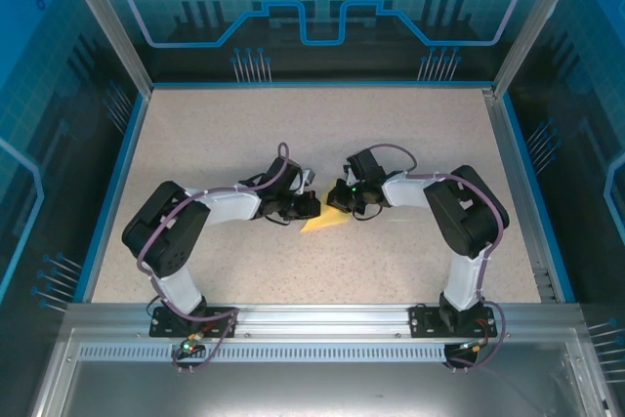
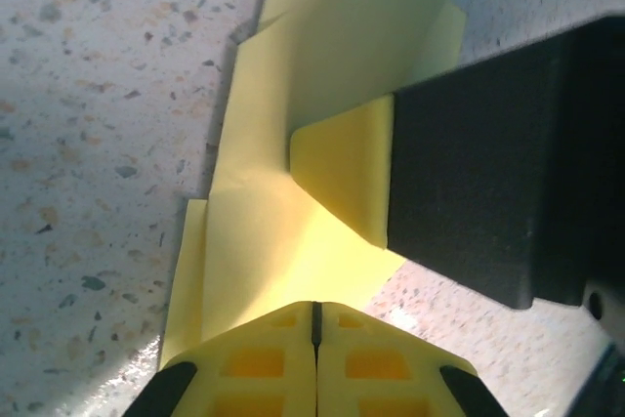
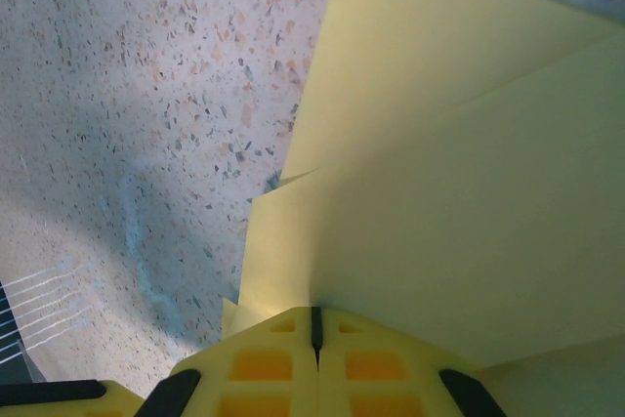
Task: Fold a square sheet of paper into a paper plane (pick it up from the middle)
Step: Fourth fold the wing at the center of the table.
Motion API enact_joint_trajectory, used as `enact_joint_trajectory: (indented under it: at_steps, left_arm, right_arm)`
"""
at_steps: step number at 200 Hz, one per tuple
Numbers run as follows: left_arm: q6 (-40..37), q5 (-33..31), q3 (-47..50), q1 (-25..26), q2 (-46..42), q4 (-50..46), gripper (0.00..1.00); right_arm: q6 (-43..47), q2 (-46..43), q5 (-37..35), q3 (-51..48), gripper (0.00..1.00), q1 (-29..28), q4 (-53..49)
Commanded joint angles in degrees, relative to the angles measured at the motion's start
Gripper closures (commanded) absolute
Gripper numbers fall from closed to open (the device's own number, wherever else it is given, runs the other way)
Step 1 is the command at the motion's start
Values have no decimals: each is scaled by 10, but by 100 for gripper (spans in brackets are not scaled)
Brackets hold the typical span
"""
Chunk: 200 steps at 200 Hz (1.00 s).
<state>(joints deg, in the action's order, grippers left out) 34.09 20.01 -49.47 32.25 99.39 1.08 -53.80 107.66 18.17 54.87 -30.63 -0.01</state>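
Two grippers meet at the middle of the speckled table [image 1: 244, 134]. The left gripper [image 2: 314, 312] has its fingers pressed together on an edge of the paper plane [image 1: 325, 223]. The right gripper [image 3: 314, 315] is likewise clamped on it, from the opposite side. Paper folded, layered flaps showing.

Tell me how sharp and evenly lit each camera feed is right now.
Top external: evenly lit and sharp, though the yellow paper looks tiny. Left wrist: paper crisp, pale glare on the table beside the left gripper. Right wrist: a broad soft shadow crosses the table left of the paper.
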Motion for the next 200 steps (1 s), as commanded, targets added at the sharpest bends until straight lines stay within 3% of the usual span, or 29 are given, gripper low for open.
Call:
enact_joint_trajectory:
  at_steps: [1,118,200]
  left_arm:
    - [115,10,-1,2,1,-4,93]
    - [126,-10,5,9,40,-24,95]
    - [122,-22,68,-6,9,-11,95]
  right_arm:
    - [-5,33,-47,-9,100,-5,-68]
    - [-9,39,-52,-5,100,-5,-77]
    - [-7,45,-60,0,100,-5,-95]
